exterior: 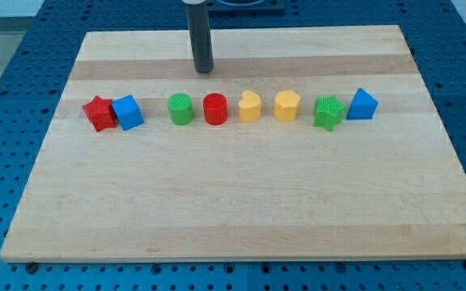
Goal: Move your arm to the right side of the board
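Observation:
My tip [205, 69] stands on the wooden board [241, 210] near the view's top, a little left of centre. Below it runs a row of blocks. From the view's left: a red star [98, 112] touching a blue cube [128, 112], a green cylinder [182, 109], a red cylinder [214, 108], a yellow heart-like block [250, 107], a yellow hexagon [286, 105], a green star [328, 112] and a blue triangular block [362, 104]. The tip is above the gap between the green and red cylinders and touches no block.
The board lies on a blue perforated table [6, 73] that shows around all its edges. The rod [200, 32] comes down from the view's top edge.

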Available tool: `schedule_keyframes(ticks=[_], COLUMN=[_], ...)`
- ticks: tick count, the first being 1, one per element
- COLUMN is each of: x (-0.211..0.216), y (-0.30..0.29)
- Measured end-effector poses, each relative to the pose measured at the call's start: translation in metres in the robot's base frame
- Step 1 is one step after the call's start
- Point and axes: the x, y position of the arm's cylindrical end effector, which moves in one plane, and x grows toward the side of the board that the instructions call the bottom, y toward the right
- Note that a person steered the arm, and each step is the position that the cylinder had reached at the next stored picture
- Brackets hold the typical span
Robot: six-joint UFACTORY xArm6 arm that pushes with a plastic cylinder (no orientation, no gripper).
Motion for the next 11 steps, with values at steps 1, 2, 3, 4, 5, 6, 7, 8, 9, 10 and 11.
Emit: schedule_keyframes(ticks=[1, 2, 3, 4, 5, 6, 7, 8, 9, 10, 11], x=[-0.004, -0.025, -0.018, 0.008, 0.009, -0.012, -0.017, -0.002, 0.044, 0.107, 0.173], y=[-0.003, -0.006, -0.001, 0.013, 0.061, 0.15, 0.258, 0.341, 0.374, 0.367, 0.337])
